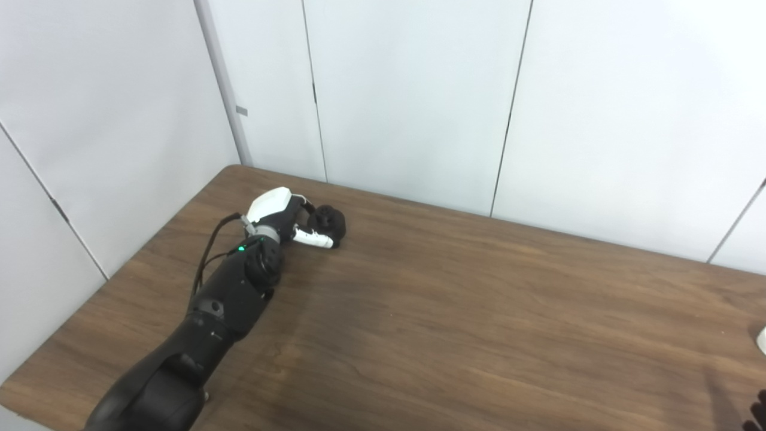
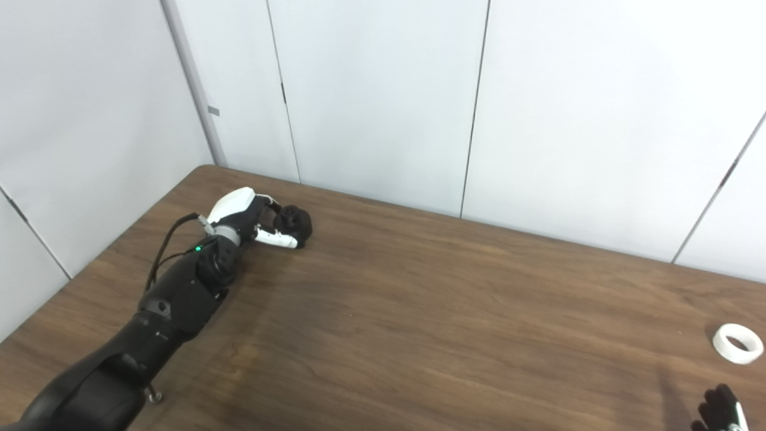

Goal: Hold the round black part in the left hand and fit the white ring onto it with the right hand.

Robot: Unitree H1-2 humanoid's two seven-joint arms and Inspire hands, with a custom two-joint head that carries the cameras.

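Table [image 2: 419,311] spans both views. L hand [image 2: 239,212] sits far-left w/ fingers curled round the black part [image 2: 294,224], which rests on the wood. Ring [image 2: 737,343] lies flat far right, just beyond R hand [image 2: 721,410]; R grip state can't be judged.

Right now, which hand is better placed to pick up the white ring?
Right. The white ring lies flat at the table's right edge, just beyond the right hand. The left hand is across the table, wrapped around the round black part.
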